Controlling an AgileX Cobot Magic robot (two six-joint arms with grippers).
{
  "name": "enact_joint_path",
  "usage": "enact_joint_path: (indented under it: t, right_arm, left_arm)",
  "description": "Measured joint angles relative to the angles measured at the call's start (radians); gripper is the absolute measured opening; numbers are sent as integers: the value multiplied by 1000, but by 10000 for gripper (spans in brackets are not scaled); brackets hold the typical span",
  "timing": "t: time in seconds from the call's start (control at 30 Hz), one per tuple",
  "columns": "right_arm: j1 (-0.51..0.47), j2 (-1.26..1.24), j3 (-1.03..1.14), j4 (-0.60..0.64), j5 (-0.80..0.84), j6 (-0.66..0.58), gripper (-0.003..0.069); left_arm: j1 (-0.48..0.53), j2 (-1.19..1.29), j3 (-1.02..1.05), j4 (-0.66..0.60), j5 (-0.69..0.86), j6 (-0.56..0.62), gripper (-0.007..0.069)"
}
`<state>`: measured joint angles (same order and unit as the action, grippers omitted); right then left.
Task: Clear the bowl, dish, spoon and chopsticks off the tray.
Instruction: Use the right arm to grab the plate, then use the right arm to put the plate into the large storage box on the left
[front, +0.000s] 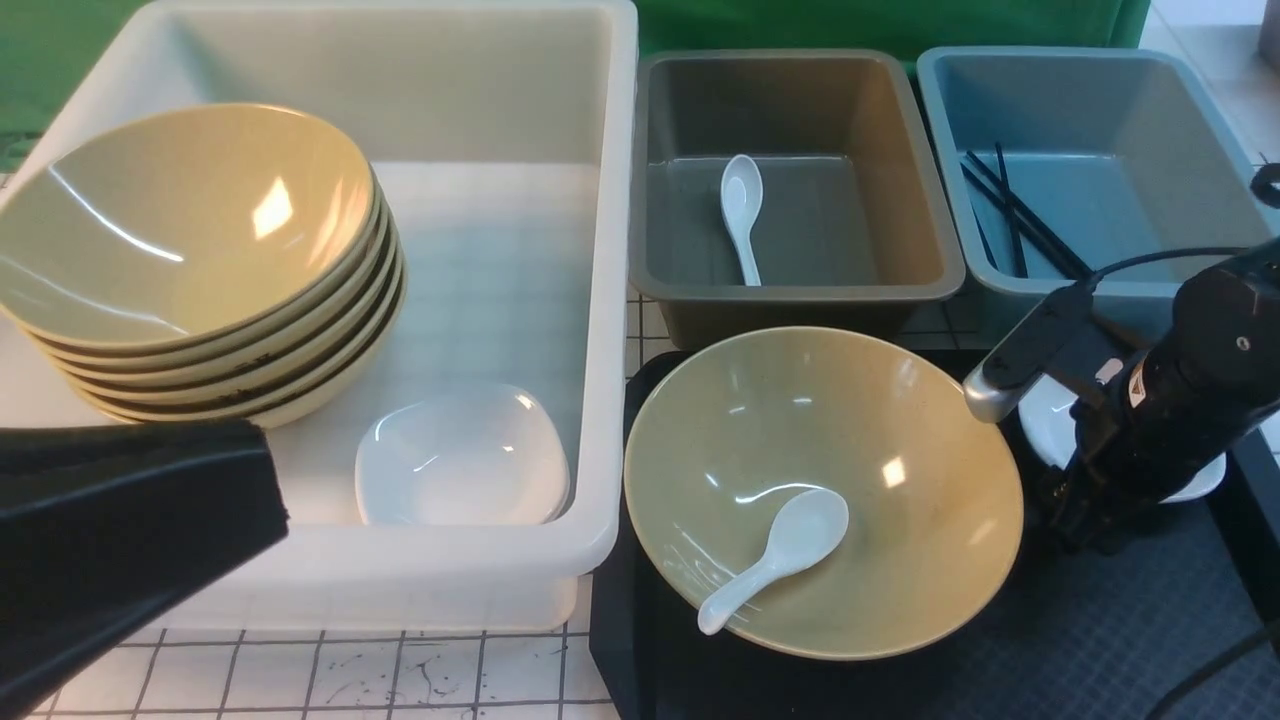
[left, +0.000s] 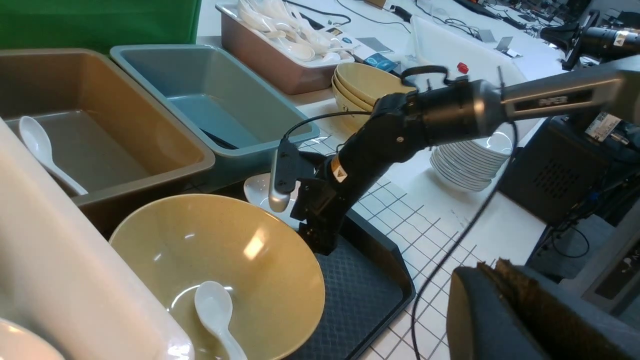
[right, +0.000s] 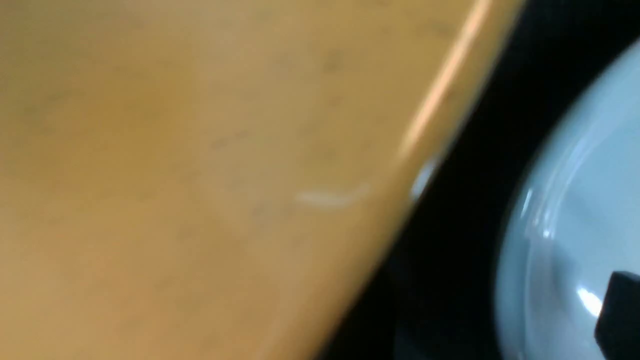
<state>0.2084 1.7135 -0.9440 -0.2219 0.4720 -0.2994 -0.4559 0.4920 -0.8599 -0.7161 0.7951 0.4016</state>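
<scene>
Hanging low over the tray (front: 1100, 620), your right tool (front: 1075, 510) is squeezed between the bowl (front: 900, 420) and the white dish (front: 1045, 425), very near both. It is wide open. A sideways bump could tip the bowl, and the spoon (front: 790, 545) inside could slide out. The dish could get knocked too. Your left tool (front: 130, 540) is closed, well apart. The chopsticks (front: 1020, 220) already lie in the blue bin (front: 1150, 100).

Most of the white dish (front: 1046, 428) behind the right arm (front: 1200, 370); bowl (right: 200, 175) blurred close-up; right jaws indistinct.
</scene>
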Motion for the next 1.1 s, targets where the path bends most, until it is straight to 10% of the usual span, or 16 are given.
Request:
enact_joint_path:
  t: [0.2,0.63,1.1]
  right_arm:
    - [-3,20,-4,-5,-54,-47,515]
    - [5,37,-14,-50,-90,-148,177]
    - [298,-320,-26,-20,482,174,51]
  left_arm:
    - [0,0,0,4,2,0,-1]
    - [0,0,0,35,17,-4,-1]
    - [0,-1,0,121,89,-43,-1]
